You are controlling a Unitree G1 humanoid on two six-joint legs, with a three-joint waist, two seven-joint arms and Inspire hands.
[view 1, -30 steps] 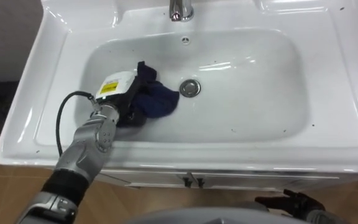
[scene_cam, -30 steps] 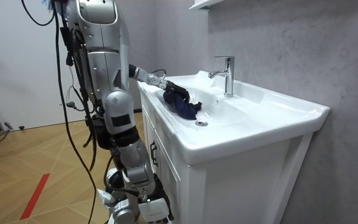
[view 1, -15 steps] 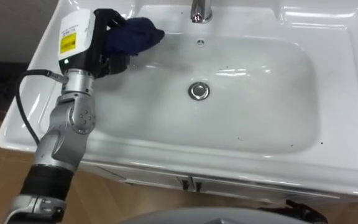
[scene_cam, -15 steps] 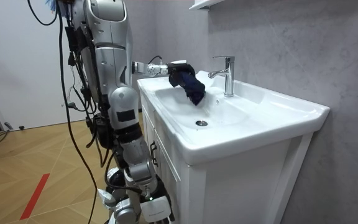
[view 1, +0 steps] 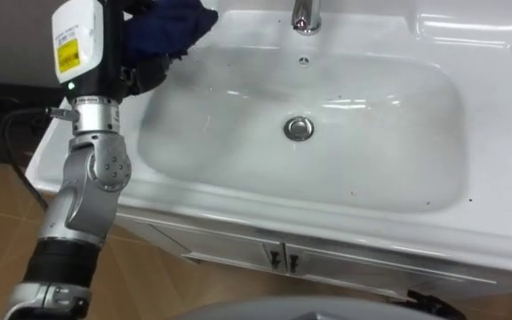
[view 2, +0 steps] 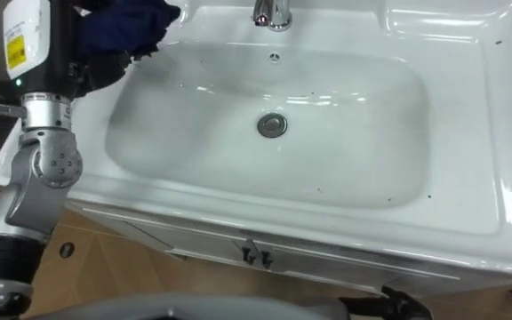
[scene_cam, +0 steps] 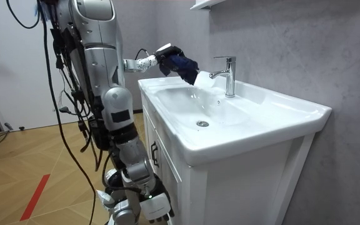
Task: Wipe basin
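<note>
- The dark blue cloth (view 1: pixel 165 25) is bunched up in the air over the left rear corner of the white basin (view 1: pixel 372 160), not touching the bowl.
- Your robot's left hand (view 1: pixel 130 71) has its fingers curled tight round the cloth, which spills from the hand toward the faucet (view 1: pixel 305 15).
- The drain (view 1: pixel 299 128) sits mid-bowl, well apart from the cloth.
- Your robot's right hand (scene_cam: pixel 156 205) hangs low beside the cabinet (view 1: pixel 265 258) front.

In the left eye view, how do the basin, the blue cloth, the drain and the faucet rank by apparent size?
1. basin
2. blue cloth, gripped in the left hand
3. drain and faucet: not ranked, since the picture's top edge cuts the faucet off
</note>
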